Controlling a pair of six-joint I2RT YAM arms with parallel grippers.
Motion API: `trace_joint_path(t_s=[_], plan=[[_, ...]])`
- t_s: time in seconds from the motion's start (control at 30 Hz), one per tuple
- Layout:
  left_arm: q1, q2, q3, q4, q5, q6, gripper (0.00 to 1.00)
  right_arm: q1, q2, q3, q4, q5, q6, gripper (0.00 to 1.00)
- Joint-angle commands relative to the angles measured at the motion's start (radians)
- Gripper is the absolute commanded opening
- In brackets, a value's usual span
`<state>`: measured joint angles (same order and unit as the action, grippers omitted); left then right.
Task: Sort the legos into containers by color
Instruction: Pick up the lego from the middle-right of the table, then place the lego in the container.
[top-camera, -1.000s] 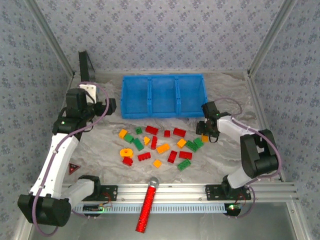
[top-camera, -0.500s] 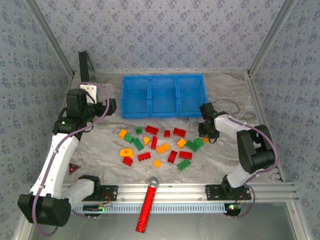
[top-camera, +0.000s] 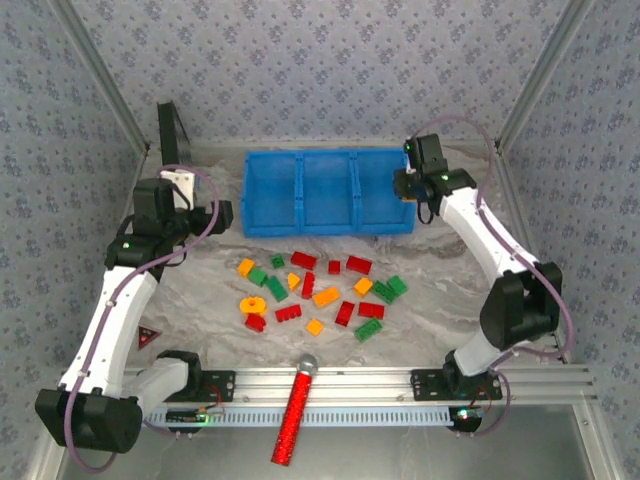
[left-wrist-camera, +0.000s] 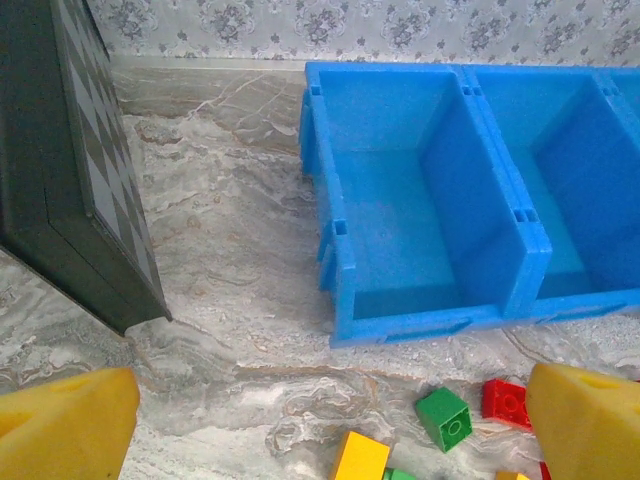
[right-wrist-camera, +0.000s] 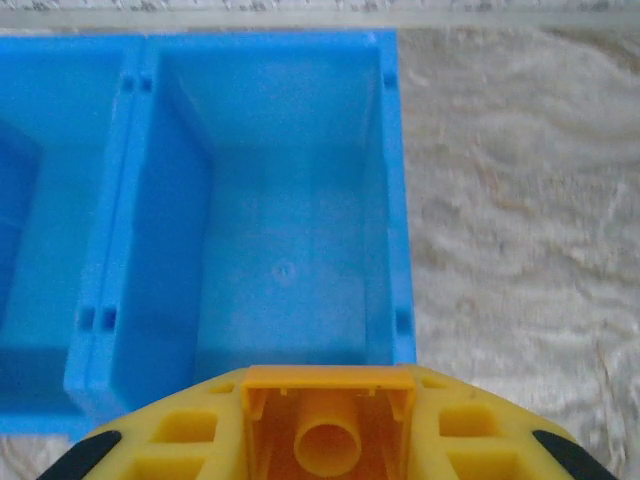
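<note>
First brick up: right claw (top-camera: 409, 190) over the blue tray (top-camera: 325, 156).
The right claw was pinching a yellow-orange brick (right-wrist-camera: 330, 415), hollow underside facing the wrist camera, above the near edge of the right compartment (right-wrist-camera: 290, 230). The left claw (top-camera: 213, 213) hung spread wide near the tray's left end, holding nothing. All three compartments looked bare. The other legos (top-camera: 320, 290) lay scattered on the worktop (top-camera: 450, 290), well short of the tray. Sorting had barely begun, by my reading.
</note>
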<state>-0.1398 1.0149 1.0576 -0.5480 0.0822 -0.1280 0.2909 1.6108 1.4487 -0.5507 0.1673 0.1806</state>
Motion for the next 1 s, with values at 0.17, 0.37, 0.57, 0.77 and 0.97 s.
trace_joint_path(t_s=[0.17, 0.37, 0.57, 0.77, 0.97], plan=[[-0.004, -0.009, -0.014, 0.02, -0.007, 0.012, 0.99, 0.028, 0.252, 0.166, 0.053, 0.015, -0.081, 0.21], [-0.005, 0.014, -0.015, 0.025, 0.004, 0.002, 0.99, 0.054, 0.379, 0.213, 0.074, 0.024, -0.093, 0.21], [-0.006, 0.027, -0.018, 0.023, 0.008, -0.008, 0.99, 0.065, 0.5, 0.306, -0.044, 0.062, -0.062, 0.23], [-0.006, 0.04, -0.015, 0.022, 0.017, -0.016, 0.99, 0.055, 0.554, 0.325, -0.113, 0.05, -0.029, 0.25], [-0.008, 0.04, -0.016, 0.017, 0.019, -0.019, 0.99, 0.048, 0.58, 0.325, -0.131, 0.009, -0.013, 0.31]])
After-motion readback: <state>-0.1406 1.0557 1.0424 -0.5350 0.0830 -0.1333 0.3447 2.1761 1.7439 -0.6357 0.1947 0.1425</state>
